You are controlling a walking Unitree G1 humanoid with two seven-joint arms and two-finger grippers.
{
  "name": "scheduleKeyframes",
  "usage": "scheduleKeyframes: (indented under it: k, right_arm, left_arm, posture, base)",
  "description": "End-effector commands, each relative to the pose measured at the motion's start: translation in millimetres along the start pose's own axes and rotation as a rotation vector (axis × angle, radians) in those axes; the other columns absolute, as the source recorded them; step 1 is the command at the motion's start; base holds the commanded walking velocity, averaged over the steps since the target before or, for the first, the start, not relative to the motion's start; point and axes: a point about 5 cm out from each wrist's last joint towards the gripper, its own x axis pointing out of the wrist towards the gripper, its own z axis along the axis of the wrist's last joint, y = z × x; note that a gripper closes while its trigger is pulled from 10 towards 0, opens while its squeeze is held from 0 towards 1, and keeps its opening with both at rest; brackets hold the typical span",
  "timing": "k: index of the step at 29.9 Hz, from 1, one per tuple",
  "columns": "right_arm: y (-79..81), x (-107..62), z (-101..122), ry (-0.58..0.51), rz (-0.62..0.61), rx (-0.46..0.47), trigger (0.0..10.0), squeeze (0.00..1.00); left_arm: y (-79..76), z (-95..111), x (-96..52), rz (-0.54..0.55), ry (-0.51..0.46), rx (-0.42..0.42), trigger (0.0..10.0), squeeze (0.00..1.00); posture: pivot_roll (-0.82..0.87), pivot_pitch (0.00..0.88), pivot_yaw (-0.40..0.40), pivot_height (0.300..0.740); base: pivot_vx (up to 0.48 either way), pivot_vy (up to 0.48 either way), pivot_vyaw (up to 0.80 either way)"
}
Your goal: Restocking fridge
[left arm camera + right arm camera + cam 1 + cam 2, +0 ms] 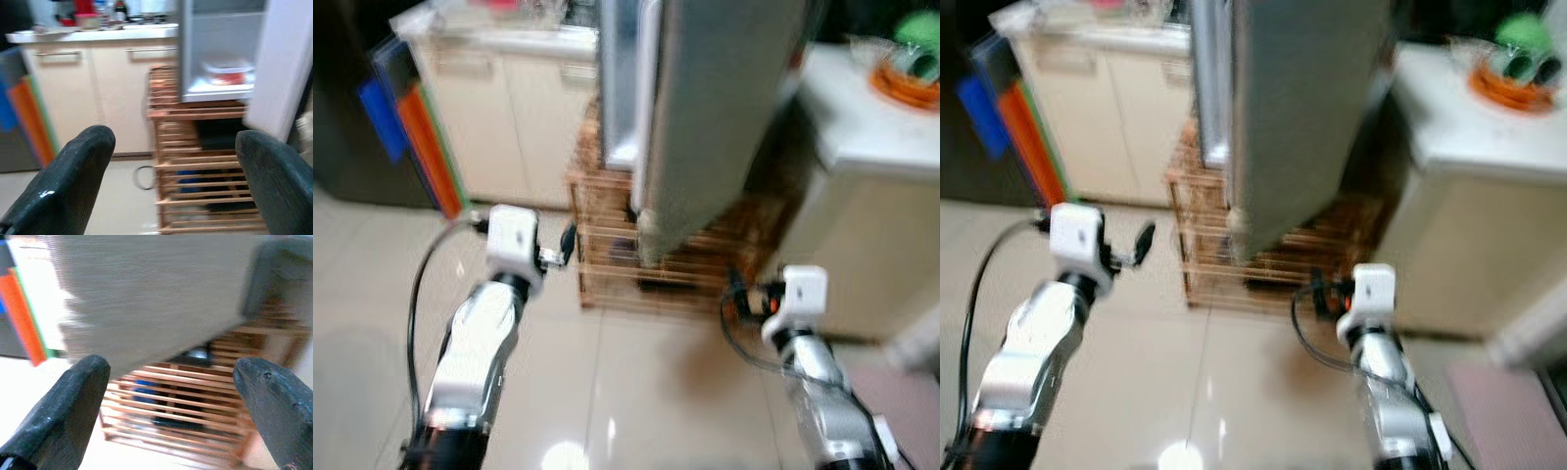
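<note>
Small fridge (705, 108), door ajar, standing on a slatted wooden rack (636, 264); both claws released and empty, held short of it.

Left gripper (171, 181): fingers spread wide, nothing held, facing the rack and the open compartment, where a red-and-white container (226, 73) sits on the shelf. Right gripper (171, 411): likewise spread and empty, below the grey door (156, 289). Risk, as judged: the door projects towards the robot, so an arm raised here may strike its lower edge; blur hampers aim. Beside the fridge: cream cabinets (509, 117), coloured boards (416, 137), white counter (881, 127) bearing an orange dish (906, 83).
</note>
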Motion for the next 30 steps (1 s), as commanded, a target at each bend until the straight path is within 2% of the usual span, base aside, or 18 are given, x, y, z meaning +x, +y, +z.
scheduleKeyframes:
  k: [1, 10, 18, 30]
  right_arm:
    - [-6.4, -1.1, -1.4, 0.006, -0.022, -0.011, 10.0, 0.00]
    - [-1.5, 2.1, -1.1, 0.001, 0.008, -0.030, 10.0, 0.00]
    - [-0.9, 3.5, -1.3, -0.004, 0.020, -0.039, 10.0, 0.00]
    - [1.7, 2.9, -2.6, -0.007, 0.029, -0.040, 10.0, 0.00]
  left_arm:
    - [-9.3, 4.3, 1.5, -0.037, -0.022, 0.011, 10.0, 0.00]
    - [-9.8, 6.9, 2.9, -0.034, -0.037, 0.005, 10.0, 0.00]
    - [-11.0, 8.9, 6.6, -0.053, -0.033, 0.062, 10.0, 0.00]
    - [-15.5, 11.5, 7.9, -0.077, -0.043, 0.052, 10.0, 0.00]
  posture:
    - [0.02, 0.000, -0.017, 0.740]
    - [0.02, 0.000, -0.021, 0.740]
    - [0.02, 0.000, -0.021, 0.740]
    - [0.02, 0.000, -0.019, 0.740]
  base:
    - [0.000, 0.000, 0.00]
    - [0.382, 0.000, 0.00]
    - [0.460, 0.000, 0.00]
    - [0.479, 0.000, 0.00]
